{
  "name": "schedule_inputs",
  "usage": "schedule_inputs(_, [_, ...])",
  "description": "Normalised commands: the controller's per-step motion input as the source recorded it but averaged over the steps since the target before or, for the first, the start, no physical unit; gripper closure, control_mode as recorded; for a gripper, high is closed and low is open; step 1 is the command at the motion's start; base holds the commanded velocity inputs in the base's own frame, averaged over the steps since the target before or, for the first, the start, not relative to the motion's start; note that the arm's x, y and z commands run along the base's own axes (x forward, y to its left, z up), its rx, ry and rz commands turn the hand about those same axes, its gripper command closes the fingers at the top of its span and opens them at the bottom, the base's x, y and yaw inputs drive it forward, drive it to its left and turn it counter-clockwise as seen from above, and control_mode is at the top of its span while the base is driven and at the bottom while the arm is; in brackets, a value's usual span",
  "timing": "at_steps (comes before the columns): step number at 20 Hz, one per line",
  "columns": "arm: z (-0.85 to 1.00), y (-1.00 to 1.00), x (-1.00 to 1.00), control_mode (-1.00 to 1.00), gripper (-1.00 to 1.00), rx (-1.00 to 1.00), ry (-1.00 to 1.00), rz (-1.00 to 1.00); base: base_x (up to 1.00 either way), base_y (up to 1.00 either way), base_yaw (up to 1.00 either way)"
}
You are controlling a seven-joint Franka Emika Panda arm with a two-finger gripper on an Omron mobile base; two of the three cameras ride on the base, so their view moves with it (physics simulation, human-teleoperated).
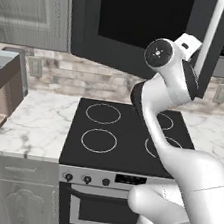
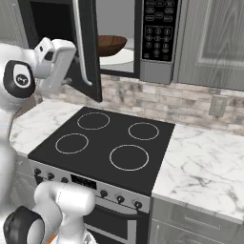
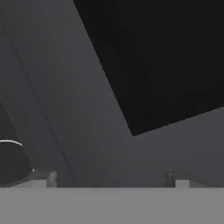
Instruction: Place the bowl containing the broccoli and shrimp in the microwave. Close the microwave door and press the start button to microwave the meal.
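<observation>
One bowl [image 2: 110, 44]: dark brown, inside microwave [image 2: 157, 71] | door [image 2: 88, 52] ajar | jaws spread

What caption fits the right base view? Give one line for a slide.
Bowl sits inside the microwave while the open gripper faces the half-open microwave door, above the stove.

- You can read no word or brand anywhere in these pictures.
- The microwave's black keypad panel [image 2: 159, 29], at the far right of the open microwave door [image 2: 88, 45], carries white button marks, all but the digits too small and blurred for you to make out.
- The stove's front display strip [image 1: 130, 180], between the knobs, shows pale marks you cannot read.
</observation>
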Motion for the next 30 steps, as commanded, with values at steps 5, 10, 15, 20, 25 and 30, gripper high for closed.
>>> schedule_inputs(5, [-0.34,-0.03,0.84,-1.0,-1.0,0.03,-0.34,0.26,0.0,0.0,0.0])
schedule_inputs(10, [-0.25,0.0,0.94,-1.0,-1.0,0.0,-0.21,0.2,0.0,0.0,0.0])
schedule_inputs(15, [0.03,0.0,0.91,-1.0,-1.0,0.0,-0.01,0.1,0.0,0.0,0.0])
schedule_inputs(20, [0.28,0.0,0.8,-1.0,-1.0,0.0,0.09,0.06,0.0,0.0,0.0])
schedule_inputs(25, [0.53,0.0,0.64,-1.0,-1.0,0.0,0.16,0.05,0.0,0.0,0.0])
schedule_inputs(30, [0.6,-0.01,0.58,-1.0,-1.0,0.0,0.2,0.06,0.0,0.0,0.0])
